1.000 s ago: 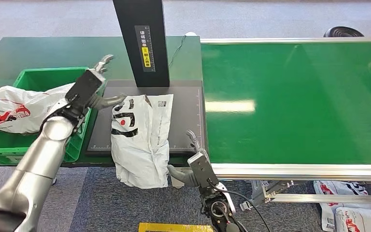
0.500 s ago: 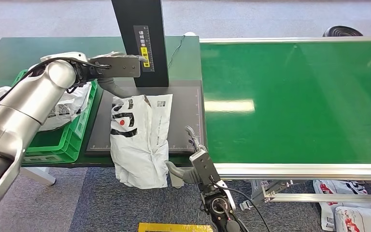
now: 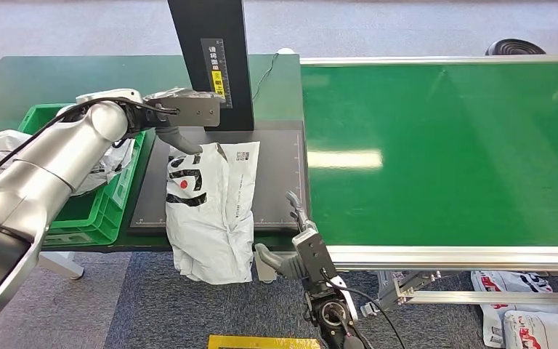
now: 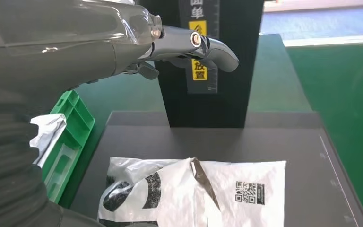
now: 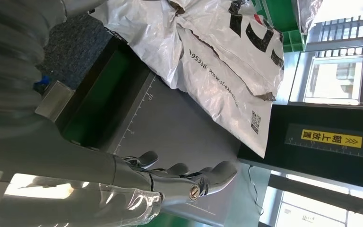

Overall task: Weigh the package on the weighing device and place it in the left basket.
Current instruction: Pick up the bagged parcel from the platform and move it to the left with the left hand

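While the package (image 3: pixel 211 211) lies flat on the black weighing device (image 3: pixel 280 171), presumably to be read, the left hand (image 3: pixel 182 120) hovers just above its far end, fingers apart, holding nothing. To the right of its near end, off the table edge, the right hand (image 3: pixel 301 247) waits open and empty too. Printed on the package: a QR code (image 4: pixel 249 193) and "95338 www.sf-express". To the left hand's side, the left basket (image 3: pixel 98 211) holds another bag.

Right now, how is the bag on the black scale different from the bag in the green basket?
The scale bag lies spread out flat, its near end hanging over the table edge; the basket bag is crumpled inside the basket. The scale bag shows bold black print with a red dot and a QR code; the basket bag's print is mostly hidden behind the left arm. Both are white plastic mailers.
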Robot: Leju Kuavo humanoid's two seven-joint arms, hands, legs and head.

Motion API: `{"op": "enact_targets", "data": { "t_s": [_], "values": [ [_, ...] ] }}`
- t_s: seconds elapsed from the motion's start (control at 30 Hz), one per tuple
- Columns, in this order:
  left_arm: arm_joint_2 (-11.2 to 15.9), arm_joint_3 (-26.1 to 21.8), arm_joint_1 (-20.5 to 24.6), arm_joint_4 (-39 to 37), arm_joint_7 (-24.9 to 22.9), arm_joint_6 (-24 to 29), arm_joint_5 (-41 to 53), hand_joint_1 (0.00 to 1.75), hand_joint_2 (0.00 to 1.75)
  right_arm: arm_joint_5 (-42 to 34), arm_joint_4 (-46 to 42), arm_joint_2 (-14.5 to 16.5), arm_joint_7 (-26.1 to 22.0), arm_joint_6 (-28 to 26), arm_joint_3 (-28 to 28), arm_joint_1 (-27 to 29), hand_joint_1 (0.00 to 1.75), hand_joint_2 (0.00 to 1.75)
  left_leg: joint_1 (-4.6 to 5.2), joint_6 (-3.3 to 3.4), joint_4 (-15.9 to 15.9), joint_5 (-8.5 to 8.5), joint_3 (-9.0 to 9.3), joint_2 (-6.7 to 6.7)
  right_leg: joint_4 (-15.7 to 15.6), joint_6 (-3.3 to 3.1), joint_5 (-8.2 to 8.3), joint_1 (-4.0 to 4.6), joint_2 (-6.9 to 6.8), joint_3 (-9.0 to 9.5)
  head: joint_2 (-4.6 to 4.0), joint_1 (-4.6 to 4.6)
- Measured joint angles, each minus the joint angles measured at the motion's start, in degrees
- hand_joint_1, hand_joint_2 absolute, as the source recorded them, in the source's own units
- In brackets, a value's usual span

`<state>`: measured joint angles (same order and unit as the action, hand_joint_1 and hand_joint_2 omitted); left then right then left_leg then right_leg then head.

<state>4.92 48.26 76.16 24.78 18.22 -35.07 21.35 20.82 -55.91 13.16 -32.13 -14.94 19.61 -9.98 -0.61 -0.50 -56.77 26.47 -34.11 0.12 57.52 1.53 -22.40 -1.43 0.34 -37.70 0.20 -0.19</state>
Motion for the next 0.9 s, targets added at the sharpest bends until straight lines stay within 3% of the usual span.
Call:
{"op": "enact_targets", "data": {
  "t_s": [0.43,0.7,0.9],
  "values": [
    [-0.02,0.61,-11.43,-5.71,0.09,6.92,-3.12,0.00,1.75,0.97,-1.89,-0.09,1.53,0.14,-1.25,1.54,0.00,1.75,0.00,0.00,0.00,0.00,0.00,0.00,0.00,0.00,0.00,0.00,0.00,0.00,0.00,0.01],
    [0.57,0.08,-15.60,-6.61,1.62,8.80,-4.00,0.00,1.75,0.86,-2.20,-0.12,1.90,0.20,-2.75,2.74,0.00,1.75,0.00,0.00,0.01,0.00,0.00,-0.01,0.00,0.00,-0.01,0.00,0.00,0.01,0.00,0.00],
    [0.69,-1.90,-19.74,-6.62,4.09,13.49,-5.18,0.00,1.75,0.92,-3.10,-0.56,2.11,0.06,-4.02,4.12,0.00,1.75,0.00,0.00,0.01,0.00,0.01,-0.02,0.00,0.00,-0.01,0.00,0.00,0.03,0.00,0.01]
  ]
}}
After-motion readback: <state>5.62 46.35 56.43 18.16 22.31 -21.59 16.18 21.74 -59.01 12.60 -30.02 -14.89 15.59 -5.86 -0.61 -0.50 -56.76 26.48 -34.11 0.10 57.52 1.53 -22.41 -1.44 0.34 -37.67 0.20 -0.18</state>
